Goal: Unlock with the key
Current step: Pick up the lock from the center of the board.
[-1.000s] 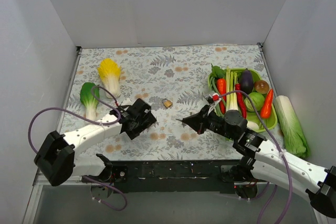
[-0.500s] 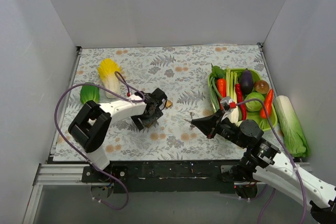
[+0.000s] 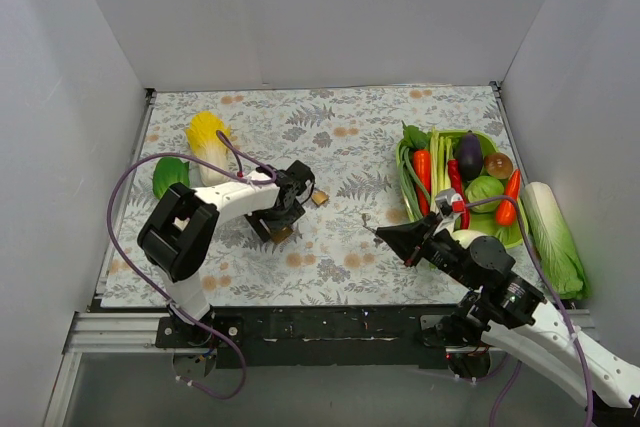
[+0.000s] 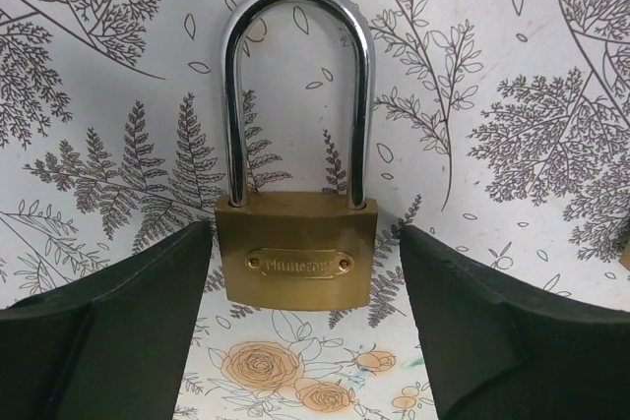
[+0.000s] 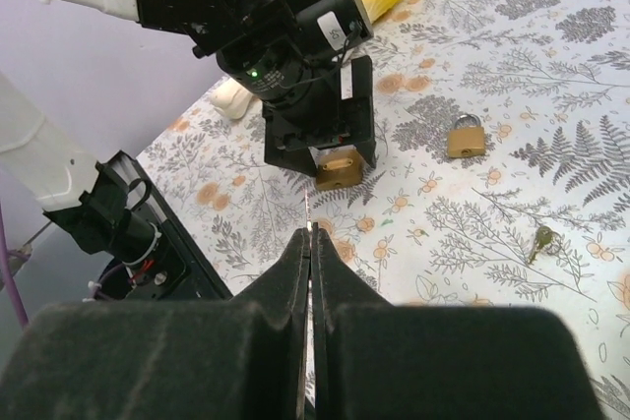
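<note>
**Left gripper** [image 4: 305,233]: the jaws are released and stand apart, one finger on each side of the padlock [image 4: 300,263]. The padlock lies flat on the table [image 4: 512,36]. Its body sits between the fingertips and its shackle points away from the palm. The left finger is close against the body's corner. A narrow gap shows at the right finger, so read the padlock as not clamped.

**Right gripper** [image 5: 310,235]: the fingers are clenched together. You cannot tell whether they pinch anything. The key [image 5: 542,240] lies on the table ahead and to the right of the tips, apart from them. A second padlock [image 5: 466,137] lies farther ahead, near the left gripper.
</note>
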### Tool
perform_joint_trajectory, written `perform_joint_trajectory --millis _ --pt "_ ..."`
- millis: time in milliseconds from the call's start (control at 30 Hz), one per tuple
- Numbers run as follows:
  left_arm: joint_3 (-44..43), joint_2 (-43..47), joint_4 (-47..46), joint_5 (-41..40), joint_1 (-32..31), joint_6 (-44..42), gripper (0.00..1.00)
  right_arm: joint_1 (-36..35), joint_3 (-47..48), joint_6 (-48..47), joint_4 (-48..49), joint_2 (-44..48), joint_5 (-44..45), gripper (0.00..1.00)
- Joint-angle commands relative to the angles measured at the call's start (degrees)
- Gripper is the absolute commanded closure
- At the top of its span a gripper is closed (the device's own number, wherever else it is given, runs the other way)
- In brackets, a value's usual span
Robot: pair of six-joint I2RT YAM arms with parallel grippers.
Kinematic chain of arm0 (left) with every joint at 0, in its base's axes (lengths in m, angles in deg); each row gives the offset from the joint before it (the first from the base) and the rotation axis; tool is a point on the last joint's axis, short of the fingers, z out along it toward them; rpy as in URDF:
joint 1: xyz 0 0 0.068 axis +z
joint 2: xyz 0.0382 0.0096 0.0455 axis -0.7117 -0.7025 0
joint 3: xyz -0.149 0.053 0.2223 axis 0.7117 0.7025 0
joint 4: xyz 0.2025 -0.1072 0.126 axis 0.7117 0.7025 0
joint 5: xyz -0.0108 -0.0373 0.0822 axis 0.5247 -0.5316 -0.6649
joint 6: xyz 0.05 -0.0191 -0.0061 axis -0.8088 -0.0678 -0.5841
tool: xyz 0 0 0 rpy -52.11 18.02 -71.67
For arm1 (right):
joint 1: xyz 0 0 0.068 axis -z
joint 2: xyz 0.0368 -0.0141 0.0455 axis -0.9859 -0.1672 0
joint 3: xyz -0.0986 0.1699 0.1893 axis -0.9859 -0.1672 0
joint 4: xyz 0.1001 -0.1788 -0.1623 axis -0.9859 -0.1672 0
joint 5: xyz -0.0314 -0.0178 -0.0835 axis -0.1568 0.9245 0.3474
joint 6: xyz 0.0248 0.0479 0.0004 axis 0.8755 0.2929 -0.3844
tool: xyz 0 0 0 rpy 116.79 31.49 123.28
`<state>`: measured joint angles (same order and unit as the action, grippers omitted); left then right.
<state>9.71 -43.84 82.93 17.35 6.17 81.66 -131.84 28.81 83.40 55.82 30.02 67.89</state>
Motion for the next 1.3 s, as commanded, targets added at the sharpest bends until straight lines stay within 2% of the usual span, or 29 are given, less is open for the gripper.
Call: perform_joint_trajectory --millis 0,133,200,267,300,467,633,733,800,867,1067,1267 --pt "0.22 -2.06 -0.44 -1.55 0.70 13.45 0.25 -0.04 0.47 -0.99 -1.51 1.02 2.04 0.99" --pt "1.19 -2.24 -1.67 -0.85 0.97 12.66 0.39 0.05 0.39 -0.81 -1.68 1.55 2.04 0.99" --pt "1.54 -2.33 -2.20 0.02 0.97 12.13 0.53 0.05 0.21 -0.81 -1.68 1.38 2.13 0.99" --pt "2.85 -1.45 -3.08 0.64 0.97 11.08 0.71 0.05 0.12 -0.99 -1.42 0.50 1.87 0.99" --pt "3.38 -0.84 -4.30 1.60 0.97 10.73 0.88 0.05 -0.14 -1.25 -1.51 0.15 1.69 0.99" --pt "3.91 4.34 -6.51 4.07 0.97 9.14 0.98 0.05 -1.63 -0.82 2.79 -3.01 -1.73 0.99" --pt "7.77 16.20 -13.61 8.99 0.88 12.65 1.00 -0.04 -4.01 1.56 12.63 -7.58 -4.37 0.99" --pt "11.54 23.65 -17.92 12.68 0.79 17.92 1.00 -0.65 -4.27 2.70 18.15 -14.06 -4.20 0.99" --pt "13.57 26.75 -20.91 14.09 0.70 21.08 1.00 -2.40 -4.27 3.14 20.80 -16.80 -2.45 0.99" --pt "16.03 31.41 -22.58 14.36 0.62 23.37 1.00 -4.34 -3.75 2.97 24.41 -21.11 2.89 0.99" --pt "21.83 40.89 -29.27 15.85 0.53 29.96 1.00 -13.57 1.34 0.25 31.69 -32.97 13.45 0.99" --pt "25.09 46.45 -33.05 16.55 0.53 35.24 1.00 -16.74 4.51 -0.20 39.79 -42.38 16.98 0.99"
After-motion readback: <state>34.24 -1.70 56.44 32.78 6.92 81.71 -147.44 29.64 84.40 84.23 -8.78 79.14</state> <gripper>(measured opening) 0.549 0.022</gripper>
